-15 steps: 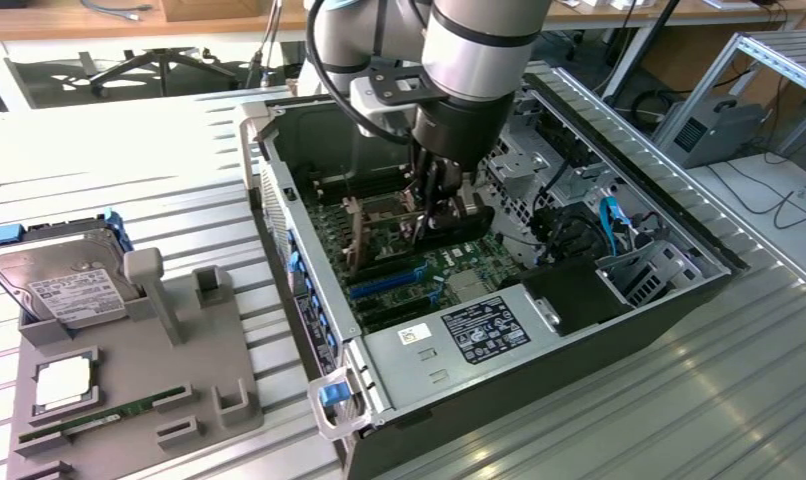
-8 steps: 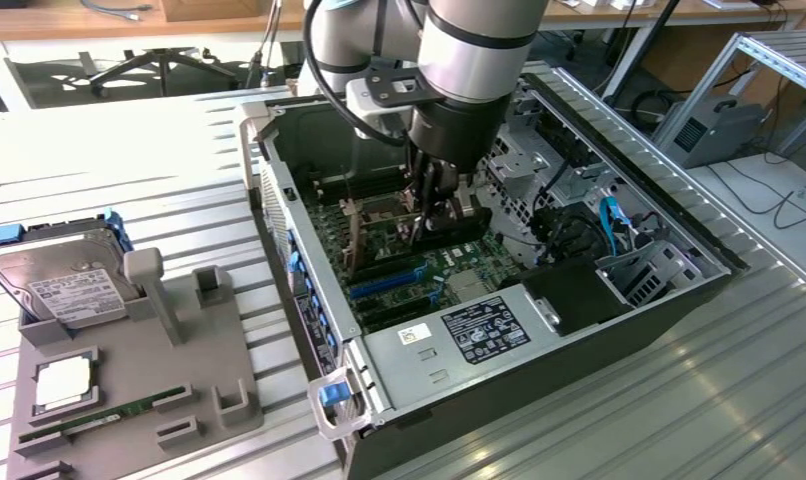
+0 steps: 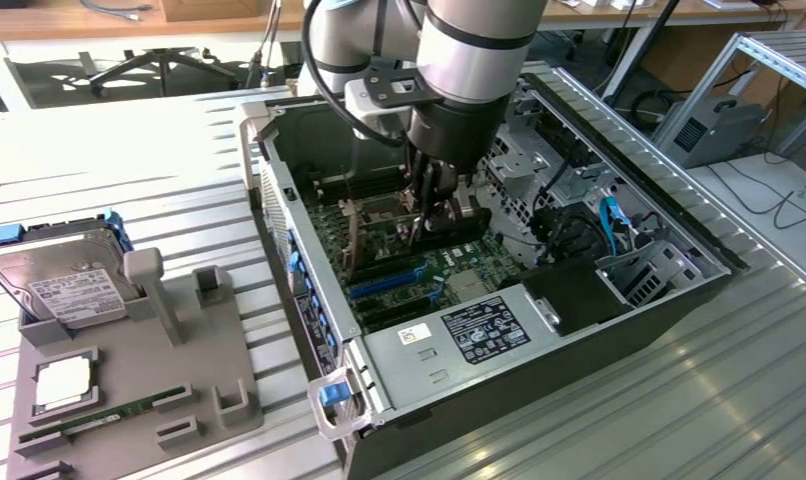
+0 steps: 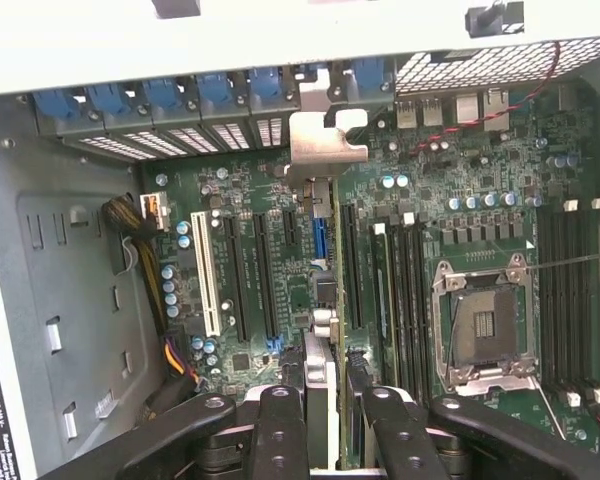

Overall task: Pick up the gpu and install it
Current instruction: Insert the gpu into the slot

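Observation:
My gripper (image 3: 427, 205) reaches down inside the open computer case (image 3: 670, 290) and is shut on the gpu (image 3: 453, 226), a dark card held upright over the motherboard (image 3: 417, 275). In the wrist view the gpu (image 4: 318, 375) runs edge-on between my two black fingers (image 4: 280, 425). Its silver bracket (image 4: 325, 150) sits at the case's rear slot openings, beside the blue latches (image 4: 225, 95). The card lines up along the long expansion slots (image 4: 265, 270). Whether its edge is in a slot I cannot tell.
The case walls close in around the arm, with the power supply (image 3: 490, 325), a drive cage (image 3: 643, 270) and a blue cable (image 3: 610, 215) nearby. At the exterior view's left, a grey holder (image 3: 176, 390) carries a hard drive (image 3: 63, 285), a CPU (image 3: 63, 380) and a green RAM stick (image 3: 103, 412).

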You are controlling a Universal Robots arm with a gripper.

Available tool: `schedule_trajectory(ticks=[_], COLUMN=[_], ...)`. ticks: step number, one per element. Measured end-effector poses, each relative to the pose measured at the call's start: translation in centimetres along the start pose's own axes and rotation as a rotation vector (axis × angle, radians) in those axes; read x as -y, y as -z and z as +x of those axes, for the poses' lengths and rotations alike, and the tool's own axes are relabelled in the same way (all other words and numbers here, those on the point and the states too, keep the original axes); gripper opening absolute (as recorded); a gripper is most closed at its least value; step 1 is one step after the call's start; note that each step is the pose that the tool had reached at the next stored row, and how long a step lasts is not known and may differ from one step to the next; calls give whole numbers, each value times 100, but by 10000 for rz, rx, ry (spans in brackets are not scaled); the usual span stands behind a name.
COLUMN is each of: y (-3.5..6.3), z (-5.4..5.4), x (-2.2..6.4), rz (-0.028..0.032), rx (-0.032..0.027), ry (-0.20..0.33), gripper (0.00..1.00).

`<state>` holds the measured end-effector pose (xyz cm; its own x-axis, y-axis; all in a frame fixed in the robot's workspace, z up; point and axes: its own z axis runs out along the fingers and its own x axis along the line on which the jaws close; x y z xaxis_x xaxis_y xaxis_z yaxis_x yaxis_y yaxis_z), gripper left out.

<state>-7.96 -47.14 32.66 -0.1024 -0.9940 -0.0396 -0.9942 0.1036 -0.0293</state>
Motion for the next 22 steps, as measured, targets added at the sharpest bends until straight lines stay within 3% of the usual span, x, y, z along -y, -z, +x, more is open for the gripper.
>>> schedule_trajectory(ticks=[13,20,22], y=[-14,-95,-112], z=[8,13,15], x=[-47,-73,-78], rz=[0,0,2], rx=[-1,-1,-27], ry=[-1,-2,0], gripper=[27,27,27])
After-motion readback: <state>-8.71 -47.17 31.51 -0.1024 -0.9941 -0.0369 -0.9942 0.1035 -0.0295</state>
